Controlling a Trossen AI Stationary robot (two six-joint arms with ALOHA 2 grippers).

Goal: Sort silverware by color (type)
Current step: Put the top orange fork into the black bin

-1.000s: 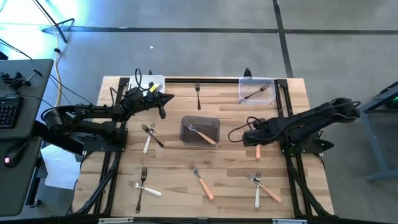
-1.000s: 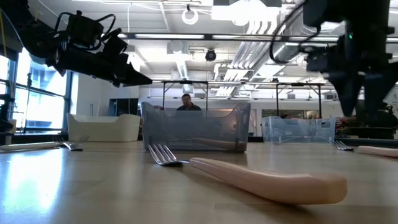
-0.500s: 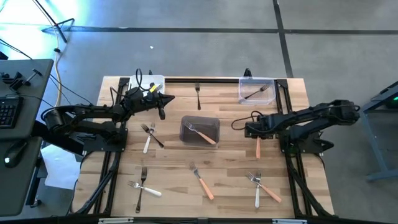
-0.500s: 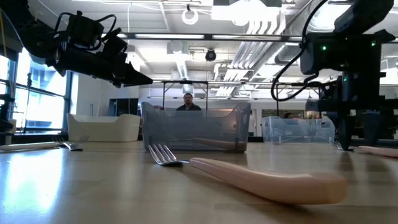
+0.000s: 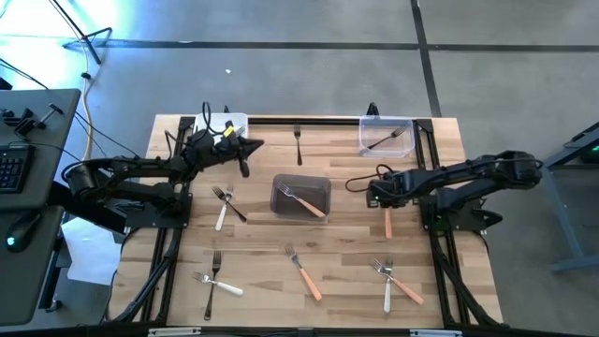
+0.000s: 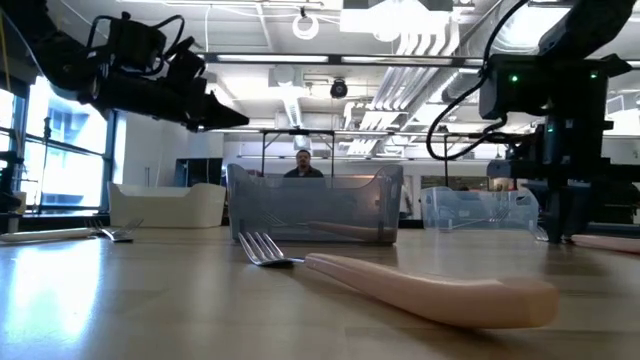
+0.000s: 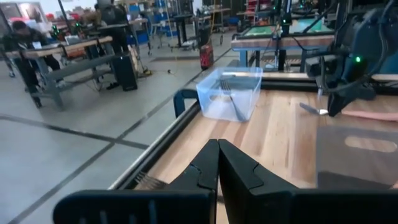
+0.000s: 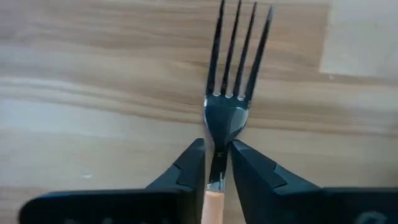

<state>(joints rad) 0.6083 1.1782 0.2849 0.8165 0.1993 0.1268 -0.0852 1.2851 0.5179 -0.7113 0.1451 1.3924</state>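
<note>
My right gripper (image 5: 380, 198) stands at the table's right, fingers down, closing on an orange-handled fork (image 5: 388, 223) that lies on the wood. My left gripper (image 5: 246, 161) hovers shut above the table's far left, holding nothing. More forks lie about: a black one (image 5: 298, 143) at the far edge, a white and a black one crossed (image 5: 223, 204) at the left, two (image 5: 213, 281) at the near left, an orange one (image 5: 303, 271) near the middle, and two (image 5: 398, 281) at the near right. My right gripper has the fork's metal neck (image 8: 219, 155), between the tines and the orange handle, between its two fingers. The fingers come from above, pointing down, and lie across the fork. The fork lies flat on the table, its handle (image 6: 608, 241) resting on the wood.
A dark tub (image 5: 301, 195) in the middle holds an orange fork. A clear tub (image 5: 386, 138) at the far right holds a black fork. A white tub (image 5: 227, 124) stands at the far left. A person shows in the room behind the table.
My right gripper has come down onto the table over the orange-handled fork and is closing on its neck. The fork lies where it was.
</note>
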